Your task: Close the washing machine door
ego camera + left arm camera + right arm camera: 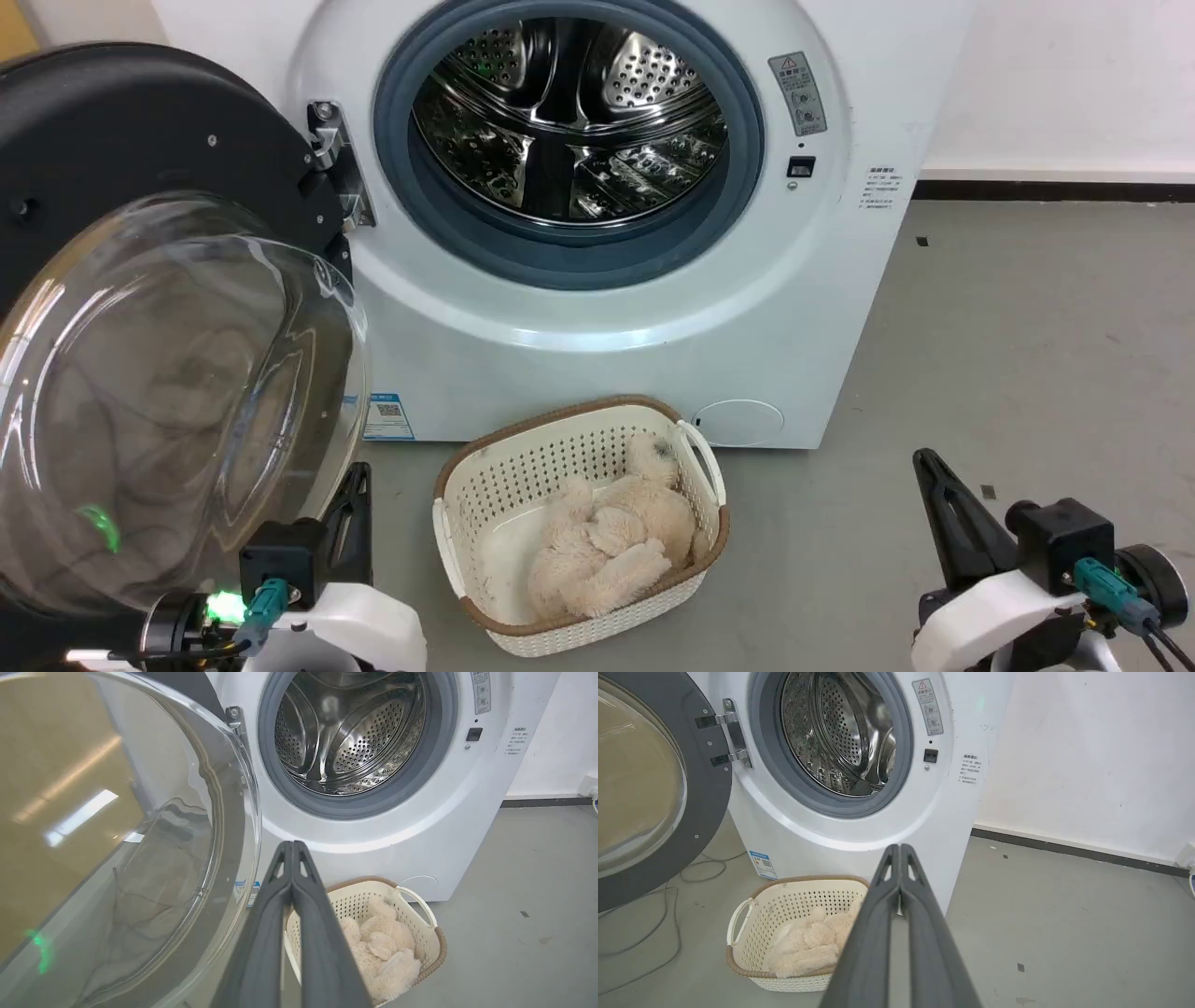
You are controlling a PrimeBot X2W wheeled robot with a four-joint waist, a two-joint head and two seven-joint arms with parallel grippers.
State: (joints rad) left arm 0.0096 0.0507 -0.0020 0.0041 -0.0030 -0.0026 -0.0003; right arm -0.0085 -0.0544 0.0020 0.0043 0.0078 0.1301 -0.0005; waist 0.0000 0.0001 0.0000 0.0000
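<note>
The washing machine point(616, 355) is a white front-loader with its steel drum point(569, 112) bare inside the grey gasket. Its round black door point(121, 149) hangs swung wide open on the left hinge point(336, 168), the clear glass bowl point(177, 411) bulging toward me. In the wrist views the door shows too point(117, 858) point(705, 802). My left gripper point(358, 476) sits shut just right of the glass bowl, low at the lower left, fingertips together point(291, 845). Low at the right my right gripper point(924, 462) is shut and empty, well away from the door point(899, 848).
A cream perforated basket point(485, 467) with a fluffy beige plush toy point(607, 551) stands on the grey floor in front of the machine, between my arms. Cables point(654, 896) lie on the floor under the door. A white wall point(1087, 756) runs right of the machine.
</note>
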